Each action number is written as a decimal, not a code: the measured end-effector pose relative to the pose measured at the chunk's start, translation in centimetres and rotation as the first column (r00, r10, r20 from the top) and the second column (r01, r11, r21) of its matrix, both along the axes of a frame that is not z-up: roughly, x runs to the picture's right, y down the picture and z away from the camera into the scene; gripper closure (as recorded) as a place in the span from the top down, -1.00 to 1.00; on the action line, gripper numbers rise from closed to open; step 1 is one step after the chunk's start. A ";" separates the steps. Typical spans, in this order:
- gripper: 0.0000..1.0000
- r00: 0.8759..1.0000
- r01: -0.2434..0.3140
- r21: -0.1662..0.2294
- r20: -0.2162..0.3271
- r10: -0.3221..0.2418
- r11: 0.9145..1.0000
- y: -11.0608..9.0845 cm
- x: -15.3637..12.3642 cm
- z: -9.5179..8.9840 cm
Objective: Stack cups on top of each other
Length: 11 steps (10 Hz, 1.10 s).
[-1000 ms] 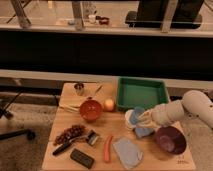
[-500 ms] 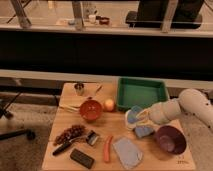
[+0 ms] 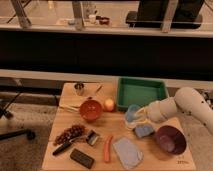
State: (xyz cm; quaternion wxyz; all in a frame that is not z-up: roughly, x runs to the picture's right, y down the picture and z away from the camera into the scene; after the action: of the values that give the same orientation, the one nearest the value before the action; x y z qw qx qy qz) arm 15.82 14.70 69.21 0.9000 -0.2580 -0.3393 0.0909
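The hand point(image 3: 140, 116) is closed on the light blue cup point(image 3: 132, 113) and holds it up above the tabletop point(image 3: 116, 127)

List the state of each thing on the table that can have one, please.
Blue cup: held up above the table.
End effector: closed on the right side of the blue cup.
Metal cup: upright.
Red bowl: upright.
Purple bowl: upright, empty.
Green tray: empty.
Carrot: lying flat.
Cloth: spread flat.
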 end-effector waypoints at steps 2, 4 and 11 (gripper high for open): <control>-1.00 1.000 0.001 -0.003 -0.003 -0.001 1.000 0.2 0.0 0.7; -1.00 1.000 -0.002 -0.005 -0.008 0.002 1.000 0.2 0.3 1.2; -1.00 1.000 -0.005 0.004 -0.017 0.005 1.000 0.2 1.1 2.5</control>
State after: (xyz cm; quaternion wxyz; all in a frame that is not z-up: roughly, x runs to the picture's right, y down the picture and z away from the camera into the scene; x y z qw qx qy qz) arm 16.93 14.90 71.68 0.9031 -0.2547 -0.3326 0.0945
